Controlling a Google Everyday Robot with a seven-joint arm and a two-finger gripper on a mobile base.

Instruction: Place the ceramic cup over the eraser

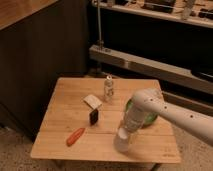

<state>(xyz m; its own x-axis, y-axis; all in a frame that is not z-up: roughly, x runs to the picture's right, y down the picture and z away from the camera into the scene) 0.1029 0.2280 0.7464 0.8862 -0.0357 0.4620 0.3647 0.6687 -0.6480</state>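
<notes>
Your gripper (125,131) sits on the ceramic cup (122,143), lower centre, near the surface's (65,100) front edge. I cannot tell its grip; a loose hold could tip the cup off.

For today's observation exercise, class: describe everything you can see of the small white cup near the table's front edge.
The ceramic cup is small, plain white and has no handle. It is low near the wooden table's front edge, right of the orange object and in front of the green bowl. The gripper is directly above, meeting its top. Whether it rests on the table is unclear.
</notes>
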